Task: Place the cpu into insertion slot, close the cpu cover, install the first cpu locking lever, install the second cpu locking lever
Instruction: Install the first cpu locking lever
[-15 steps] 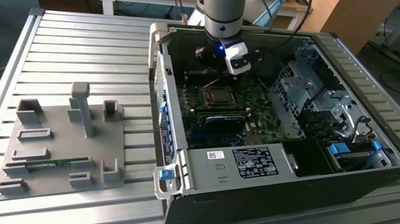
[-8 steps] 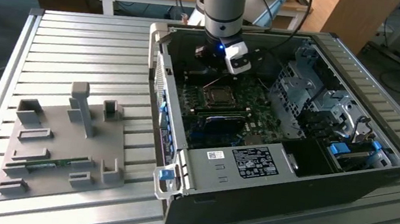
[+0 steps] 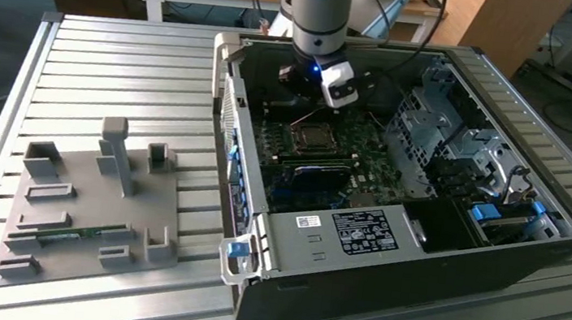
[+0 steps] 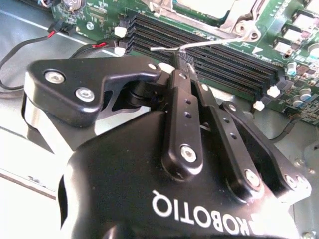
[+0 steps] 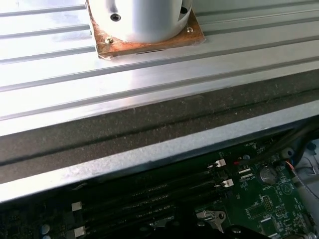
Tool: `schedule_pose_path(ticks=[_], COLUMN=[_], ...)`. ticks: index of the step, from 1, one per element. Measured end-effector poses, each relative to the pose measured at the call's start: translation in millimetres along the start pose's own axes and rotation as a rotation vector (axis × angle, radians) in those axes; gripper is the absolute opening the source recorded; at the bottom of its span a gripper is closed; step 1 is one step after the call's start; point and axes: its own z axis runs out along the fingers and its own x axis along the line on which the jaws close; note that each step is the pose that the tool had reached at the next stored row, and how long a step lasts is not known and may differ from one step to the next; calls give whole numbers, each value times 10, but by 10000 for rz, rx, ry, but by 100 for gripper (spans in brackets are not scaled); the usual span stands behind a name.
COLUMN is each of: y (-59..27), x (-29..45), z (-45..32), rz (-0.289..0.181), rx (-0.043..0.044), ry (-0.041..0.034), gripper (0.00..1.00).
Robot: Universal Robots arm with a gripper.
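In the exterior view, the gripper hung near the square, silvery-rimmed socket. In the second wrist view, its matte black fingers were shut on nothing near a thin wire lever lying along the ribbed memory slots. In the first wrist view lay a grooved aluminium table.

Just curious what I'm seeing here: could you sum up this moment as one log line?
gripper: jaws shut on nothing | cpu cover: down over cpu | lever end: over memory slots
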Motion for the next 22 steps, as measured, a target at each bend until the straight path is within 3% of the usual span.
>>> schedule_pose_path(ticks=[7, 16, 22], y=[-42, -45, -60], x=[-2, 6, 15], z=[20, 21, 62], rz=[37, 34, 33], rx=[-145, -158, -158], ry=[21, 12, 8], gripper=[11, 11, 11])
